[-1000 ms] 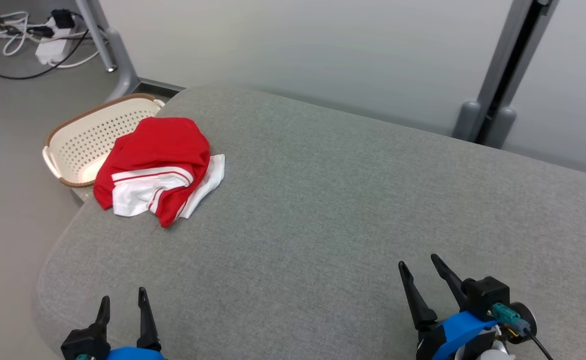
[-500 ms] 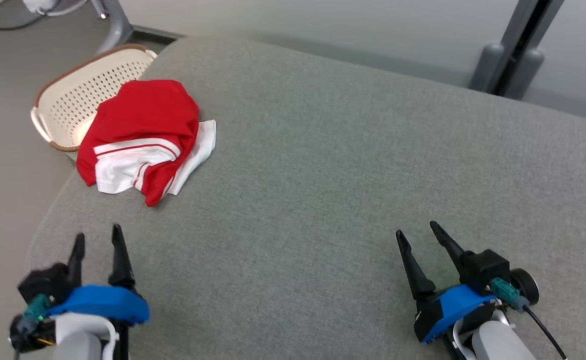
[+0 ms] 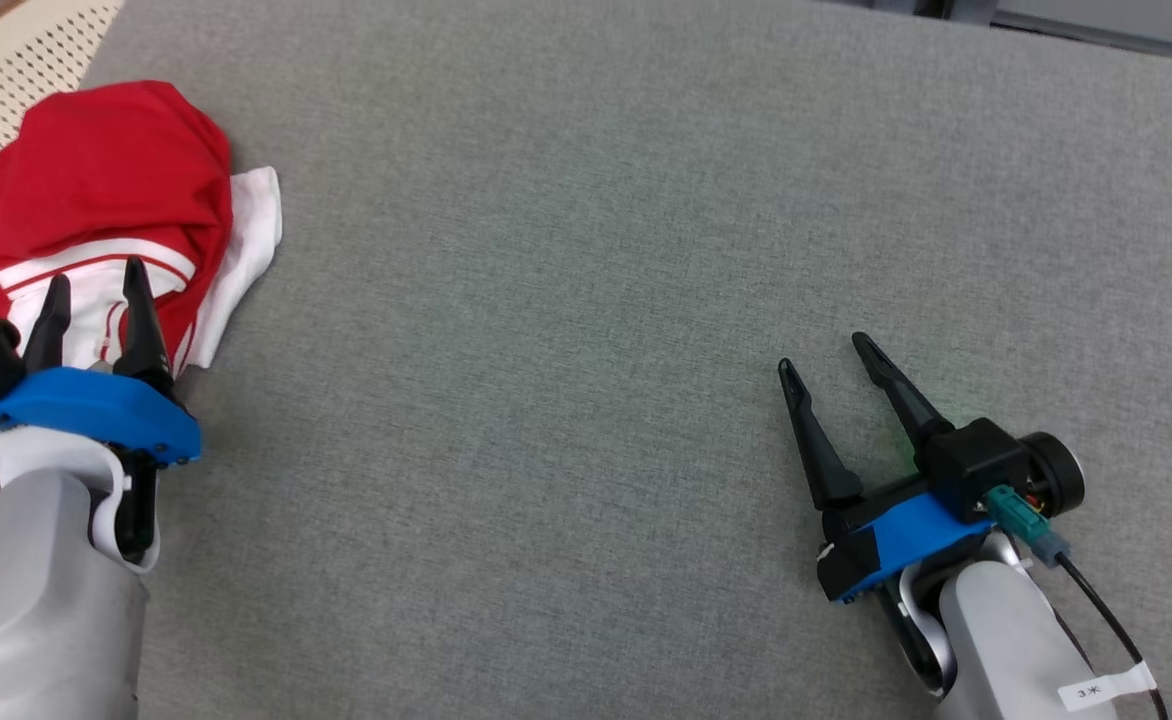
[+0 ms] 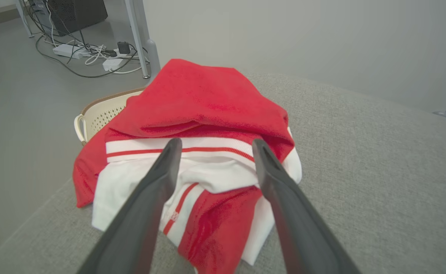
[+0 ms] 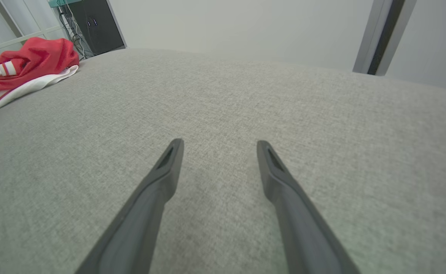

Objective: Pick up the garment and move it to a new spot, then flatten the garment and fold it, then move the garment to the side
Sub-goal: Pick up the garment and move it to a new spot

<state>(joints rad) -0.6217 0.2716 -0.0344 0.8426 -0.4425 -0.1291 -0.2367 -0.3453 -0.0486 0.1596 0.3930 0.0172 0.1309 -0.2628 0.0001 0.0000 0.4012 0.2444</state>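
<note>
Left jaws were released with nothing between them. In the head view we saw their dark fingers (image 3: pixel 142 325) apart at 9 o'clock, tips overlapping the near white part of the garment (image 3: pixel 106 170). We couldn't tell whether they touched the cloth or hung above it. The garment sat at 10 o'clock on the grey fabric-covered table (image 3: pixel 596 250), close to its left edge: a crumpled heap, red on top, white panels with thin red stripes underneath, and a white flap sticking out toward 3 o'clock. A cream perforated basket (image 3: pixel 6 60) was just beyond it at 11 o'clock, off the table. In the left wrist view the fingers (image 4: pixel 150 205) framed the striped white band of the garment (image 4: pixel 204 99), red hump at 12 o'clock, basket (image 4: pixel 101 112) at 10 o'clock behind it, power strip and cables (image 4: pixel 74 51) on the floor further out, and bare table (image 4: pixel 379 171) at 3 o'clock. Right jaws were also released and empty; their fingers (image 3: pixel 814 440) sat at 4 o'clock in the head view over bare table, well apart from the garment, tips pointing to 11 o'clock. In the right wrist view the fingers (image 5: pixel 158 182) were spread over the grey fabric (image 5: pixel 246 95), with the garment (image 5: pixel 29 57) far off at 10 o'clock, a dark cabinet (image 5: pixel 93 26) at 11 o'clock and a grey post (image 5: pixel 379 38) at 1 o'clock.
</note>
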